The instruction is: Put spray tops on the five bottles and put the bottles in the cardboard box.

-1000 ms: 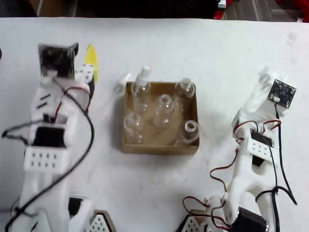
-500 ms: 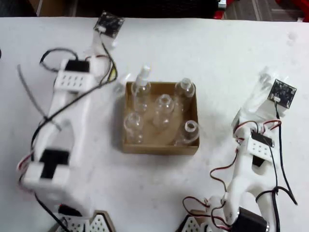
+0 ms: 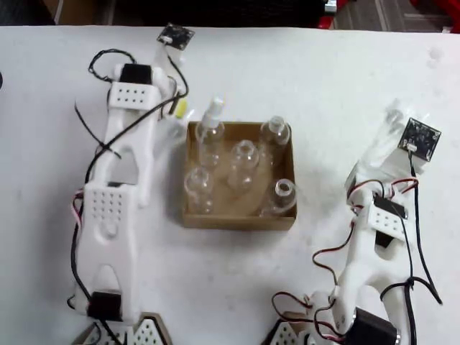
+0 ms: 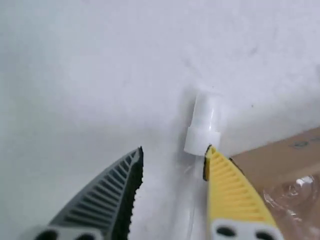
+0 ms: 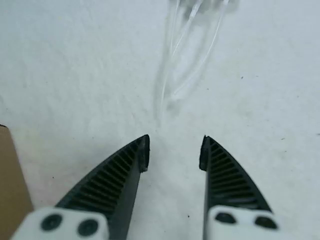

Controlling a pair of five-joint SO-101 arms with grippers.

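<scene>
Left gripper (image 4: 172,152): released, nothing between the jaws. The tip of its yellow jaw is just beside a loose white spray top (image 4: 204,125). That top lies flat on the table (image 3: 302,65), close to a corner of the cardboard box (image 3: 237,220).

Right gripper (image 5: 173,147): also spread and empty, low over the table. Thin clear dip tubes (image 5: 182,55) from more tops lie just ahead of it.

All five bottles stand inside the box. The capped bottle (image 3: 210,136), at the back corner on the left arm's side, carries a top. The other four look open-necked.

Handling, as a guess: the top is light, hard, smooth plastic and likely to skid or roll if nudged. Its tube is flimsy and bends easily. Pinch across the white collar, not the tube. The bottles look thin, clear and light, so they are apt to tip or shift when a top is pressed on. Steady one with the other gripper.
</scene>
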